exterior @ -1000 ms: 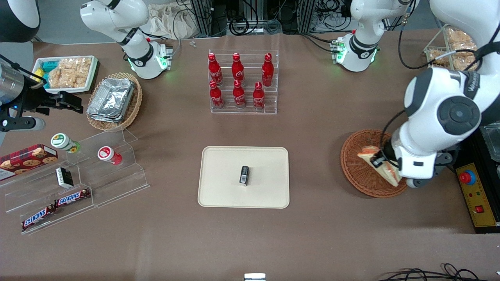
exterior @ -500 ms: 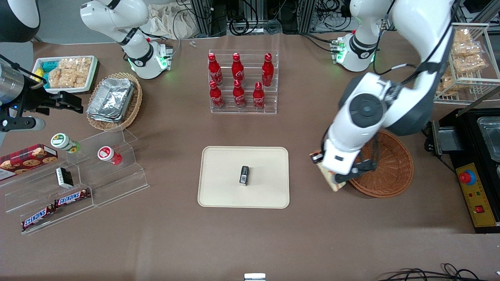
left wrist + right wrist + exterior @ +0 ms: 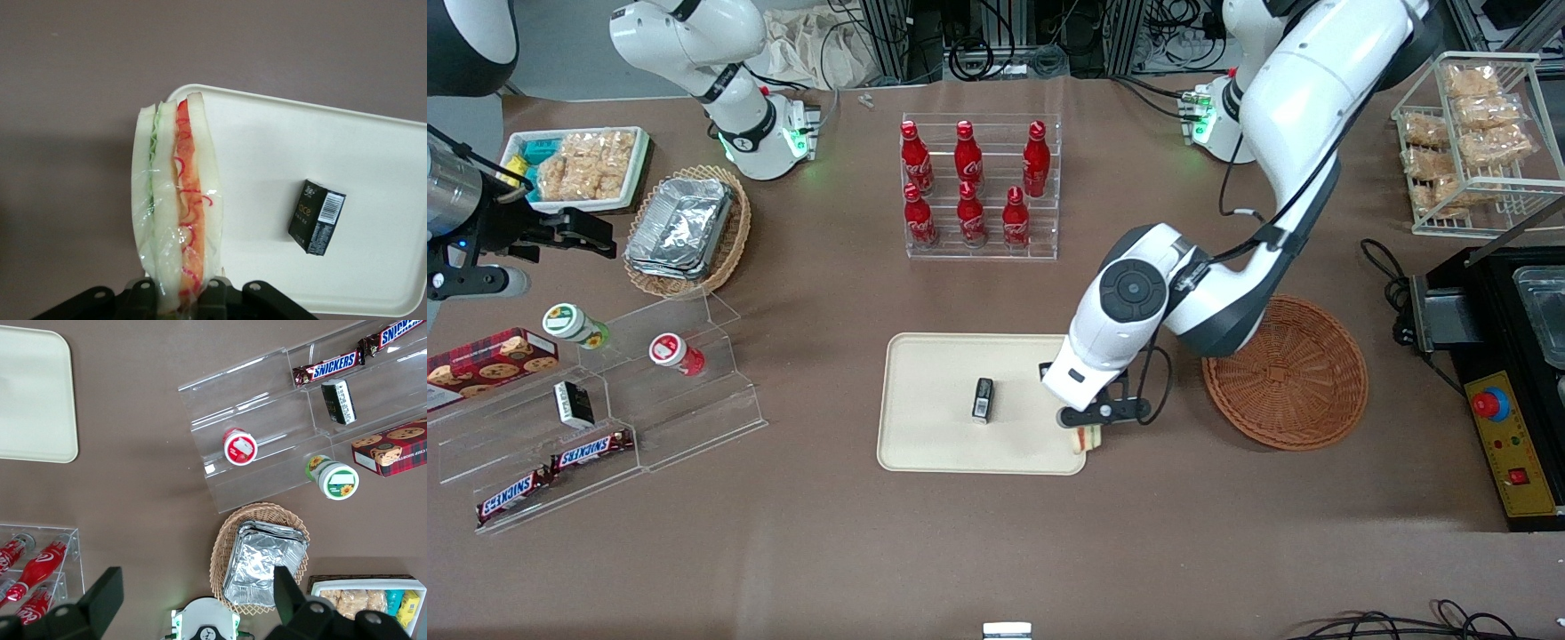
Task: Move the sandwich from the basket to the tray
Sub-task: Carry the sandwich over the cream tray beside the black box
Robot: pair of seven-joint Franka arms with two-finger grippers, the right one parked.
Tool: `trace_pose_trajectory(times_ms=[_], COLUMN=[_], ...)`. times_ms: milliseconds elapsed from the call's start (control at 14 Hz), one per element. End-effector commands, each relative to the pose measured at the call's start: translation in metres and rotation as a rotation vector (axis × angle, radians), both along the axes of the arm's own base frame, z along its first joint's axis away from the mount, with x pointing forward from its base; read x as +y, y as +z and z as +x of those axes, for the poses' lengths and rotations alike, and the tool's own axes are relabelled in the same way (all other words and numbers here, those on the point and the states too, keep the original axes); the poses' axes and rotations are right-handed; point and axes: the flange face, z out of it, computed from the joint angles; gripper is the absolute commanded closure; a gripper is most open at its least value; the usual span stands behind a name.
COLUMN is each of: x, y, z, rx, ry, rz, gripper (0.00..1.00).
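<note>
My left gripper [image 3: 1086, 428] [image 3: 179, 293] is shut on the sandwich [image 3: 175, 207], a plastic-wrapped white-bread wedge with red and green filling. It hangs in the air above the edge of the cream tray [image 3: 934, 436] [image 3: 280, 147] nearest the working arm's end. In the front view only a sliver of the sandwich [image 3: 1084, 439] shows below the wrist. The round reddish-brown basket [image 3: 1285, 372] stands empty beside the tray, toward the working arm's end.
A small black box [image 3: 983, 399] [image 3: 317, 216] lies on the tray's middle. An acrylic rack of red cola bottles [image 3: 976, 187] stands farther from the front camera. Stepped acrylic shelves [image 3: 605, 409] with snacks and an oval basket of foil containers [image 3: 685, 229] sit toward the parked arm's end.
The gripper has carried the sandwich out of the basket and sideways over the table to the tray's edge. The basket is now empty.
</note>
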Motion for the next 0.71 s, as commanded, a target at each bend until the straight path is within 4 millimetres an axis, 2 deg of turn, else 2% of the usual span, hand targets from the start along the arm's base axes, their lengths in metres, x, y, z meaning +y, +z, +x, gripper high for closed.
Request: trace_pose_trajectory(times_ms=[0, 143, 286, 357, 429, 571, 643], x=[-0.018, -0.019, -0.022, -0.022, -0.022, -0.023, -0.023], y=[-0.028, -0.046, -0.065, -0.068, -0.069, -0.068, -0.067], z=[0.003, 0.001, -0.002, -0.002, -0.002, 0.0, 0.001], rx=[-0.012, -0.008, 0.012, 0.013, 0.011, 0.007, 0.004], ry=[-0.068, -0.127, -0.152, -0.163, -0.164, -0.154, -0.159], rz=[-0.005, 0.005, 0.008, 0.006, 0.003, -0.004, -0.003], gripper=[0.92, 0.85, 0.83, 0.78, 0.64, 0.0, 0.0])
